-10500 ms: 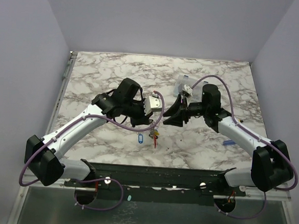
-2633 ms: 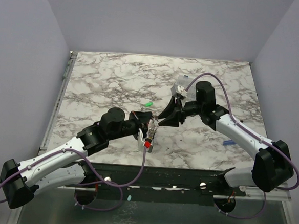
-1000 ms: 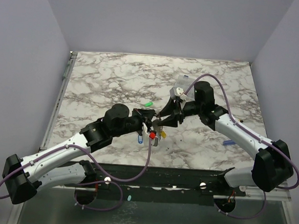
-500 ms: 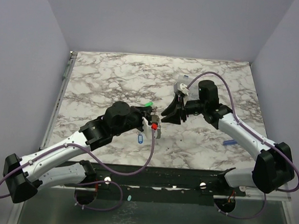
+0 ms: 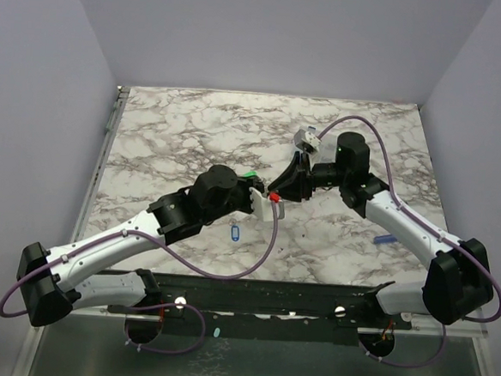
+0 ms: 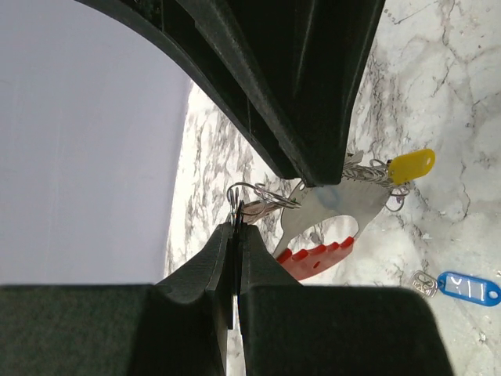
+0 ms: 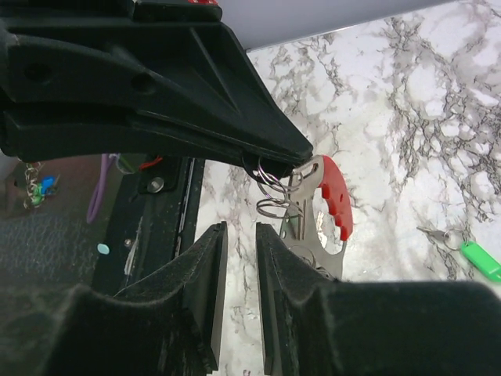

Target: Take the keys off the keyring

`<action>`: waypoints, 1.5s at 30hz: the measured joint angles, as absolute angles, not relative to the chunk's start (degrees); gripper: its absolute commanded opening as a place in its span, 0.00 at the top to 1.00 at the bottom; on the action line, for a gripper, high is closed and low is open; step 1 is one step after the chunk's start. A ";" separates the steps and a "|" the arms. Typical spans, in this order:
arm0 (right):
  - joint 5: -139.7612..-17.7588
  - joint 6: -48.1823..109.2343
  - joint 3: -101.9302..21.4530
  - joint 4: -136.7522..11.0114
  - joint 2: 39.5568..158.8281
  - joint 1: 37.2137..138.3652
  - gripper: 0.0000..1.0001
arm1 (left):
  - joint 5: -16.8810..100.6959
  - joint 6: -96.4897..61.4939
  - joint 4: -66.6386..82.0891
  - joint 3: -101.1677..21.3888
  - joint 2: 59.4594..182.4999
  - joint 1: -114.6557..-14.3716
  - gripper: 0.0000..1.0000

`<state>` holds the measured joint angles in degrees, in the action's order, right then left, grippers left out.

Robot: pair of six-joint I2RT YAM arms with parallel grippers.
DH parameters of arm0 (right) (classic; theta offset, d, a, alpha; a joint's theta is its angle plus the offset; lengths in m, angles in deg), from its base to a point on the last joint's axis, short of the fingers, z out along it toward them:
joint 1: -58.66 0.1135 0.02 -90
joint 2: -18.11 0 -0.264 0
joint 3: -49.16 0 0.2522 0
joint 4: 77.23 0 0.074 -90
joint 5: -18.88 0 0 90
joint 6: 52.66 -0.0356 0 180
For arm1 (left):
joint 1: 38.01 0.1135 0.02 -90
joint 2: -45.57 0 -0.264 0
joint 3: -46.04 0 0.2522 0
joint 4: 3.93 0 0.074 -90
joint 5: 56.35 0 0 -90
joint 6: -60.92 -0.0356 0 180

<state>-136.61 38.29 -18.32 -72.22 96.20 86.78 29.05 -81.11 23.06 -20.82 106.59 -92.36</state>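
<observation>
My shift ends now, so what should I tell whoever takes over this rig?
Left hand: shut on the keyring.
Right hand: open, tips close by, gripping nothing.
Done: blue-tagged key and green-tagged key lie loose on the table.
Left to do: yellow-tagged key hangs from the keyring.

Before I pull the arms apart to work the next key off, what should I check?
1. Left gripper shut on the keyring: ok.
2. Right gripper holding a key: not ok, jaws narrowly apart, nothing between them.
3. Yellow-tagged key hanging in the bunch: ok.
4. Blue-tagged key and green-tagged key off, lying on the table: ok.
5. Which loop the yellow one threads: cannot tell.
</observation>
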 measured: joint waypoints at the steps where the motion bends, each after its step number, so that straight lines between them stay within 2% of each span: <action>1: -136.61 37.68 -18.27 -72.88 96.20 86.78 0.71 | 28.37 -80.54 23.24 -21.24 107.07 -92.60 1.00; 11: -136.48 36.61 -16.98 -75.72 96.22 86.85 0.72 | 24.72 -77.50 25.23 -22.68 108.62 -94.31 1.00; 28: -138.08 60.52 -21.03 -61.79 97.55 86.85 0.70 | 27.34 -77.81 25.82 -22.68 106.37 -94.42 1.00; 36: -139.21 54.84 -21.60 -64.33 97.68 87.22 0.70 | 26.66 -77.09 25.86 -22.68 106.92 -94.98 1.00; 40: -139.15 50.20 -20.37 -67.59 97.66 87.28 0.64 | 25.72 -76.10 26.12 -22.99 107.94 -95.27 1.00; 45: -138.23 45.85 -18.51 -71.08 97.66 87.48 0.62 | 24.74 -74.66 26.30 -24.06 108.71 -95.90 1.00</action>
<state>-138.23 45.85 -18.51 -71.08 97.66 87.48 24.74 -74.66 26.30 -24.06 108.71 -95.90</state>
